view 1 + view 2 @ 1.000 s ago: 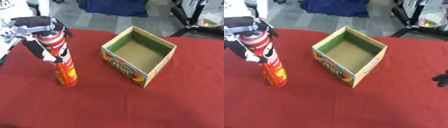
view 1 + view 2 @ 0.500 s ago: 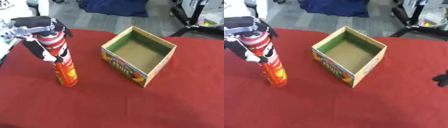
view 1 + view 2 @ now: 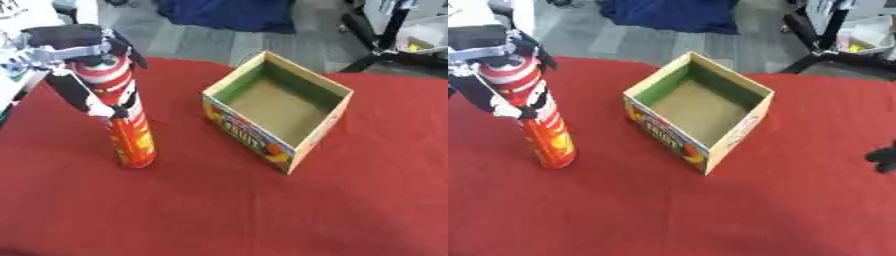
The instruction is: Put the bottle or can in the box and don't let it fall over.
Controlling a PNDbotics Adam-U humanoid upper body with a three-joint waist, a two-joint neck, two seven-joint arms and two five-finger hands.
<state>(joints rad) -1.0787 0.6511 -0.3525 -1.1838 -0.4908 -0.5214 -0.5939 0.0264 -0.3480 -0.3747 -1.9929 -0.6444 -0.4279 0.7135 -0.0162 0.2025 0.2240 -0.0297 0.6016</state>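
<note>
Fingers of the left robot hand (image 3: pixel 83 55) curling round the top of the can (image 3: pixel 122 117), coming in from the desk's (image 3: pixel 219 215) left edge, one dark finger running down the can's left side. Right robot hand (image 3: pixel 884 159) showing only as a dark tip at the right edge of the right eye view, cannot tell open or closed. Held upright near the desk's left edge: tall red can, white-striped up top, orange and yellow lower down, base just off the red cloth. Sitting open-topped toward the far middle, apart from the can: cardboard box (image 3: pixel 302 142), green inside walls, printed front.
</note>
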